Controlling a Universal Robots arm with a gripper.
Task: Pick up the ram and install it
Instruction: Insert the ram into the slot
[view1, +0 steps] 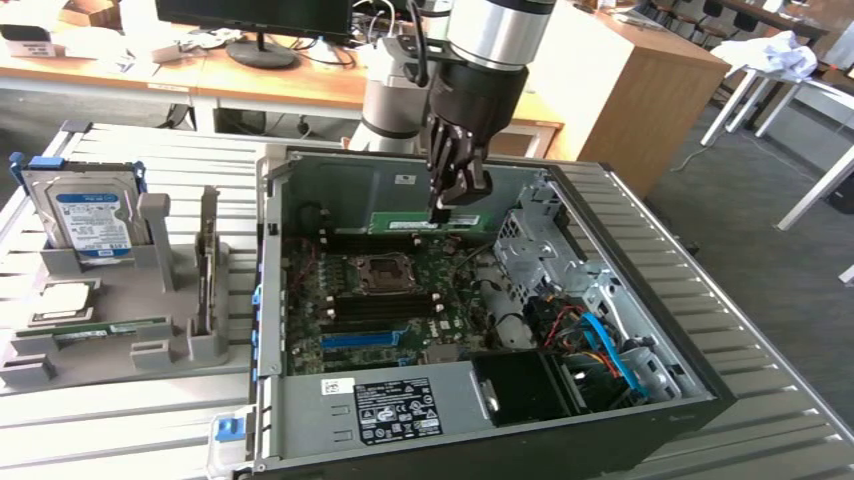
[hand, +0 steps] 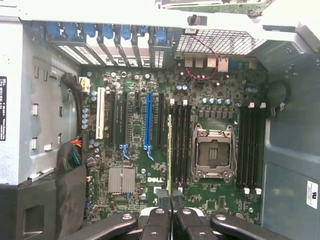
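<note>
- On the exterior view's left, a gray parts rack (view1: 167, 352) is sitting on the slatted table (view1: 120, 420), and a hard drive (view1: 88, 215) with a blue-white label is standing upright in its far compartment.
- Nearer in that rack, one square chip is lying flat, a green board (view1: 114, 328) is resting low in a slot, and a thin card (view1: 207, 265) is standing on edge between posts.
- At the middle, an open computer case (view1: 271, 300) is lying on its side, holding a green motherboard (view1: 354, 305) (hand: 130, 80) with a CPU socket (view1: 378, 268) (hand: 214, 152) and a long blue slot (view1: 363, 338) (hand: 148, 120).
- Above the board's far half, the gripper (view1: 443, 205) (hand: 171, 200) is pinching the ram (view1: 407, 222) (hand: 170, 145), its fingers narrowed onto the stick's upper edge.
- That ram is hanging level inside the case, lined up along the black memory slots (view1: 380, 240) (hand: 181, 142) beside the socket; whether it is touching one, I cannot tell.
- At the case's near edge, a power supply (view1: 394, 410) is showing its black label.
- Toward the exterior view's right, a perforated metal drive cage (view1: 534, 250) is standing inside the case, and blue cables (view1: 601, 340) are curling below it.
</note>
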